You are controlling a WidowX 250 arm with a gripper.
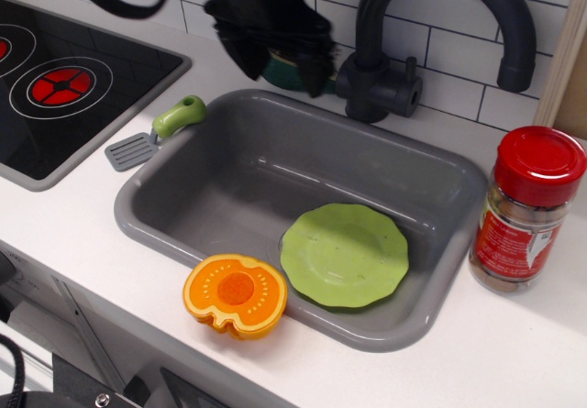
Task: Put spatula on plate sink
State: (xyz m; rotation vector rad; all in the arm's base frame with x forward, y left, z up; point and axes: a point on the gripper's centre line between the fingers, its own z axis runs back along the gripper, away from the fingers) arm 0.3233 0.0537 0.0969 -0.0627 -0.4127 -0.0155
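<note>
Starting at the left, a black stovetop [64, 87] with a red burner is set into the white worktop [83, 234]. The spatula [158, 129] is laid just beside it, green handle against the sink [165, 229] rim, grey blade on the worktop. A blurred black hand [275, 69] is seen above the sink's back edge, fingers parted, nothing held. An orange pumpkin half [235, 293] is propped on the front rim. The plate [345, 255] is seated in the sink's right part. A red-lidded jar [525, 211] is placed rightmost.
</note>
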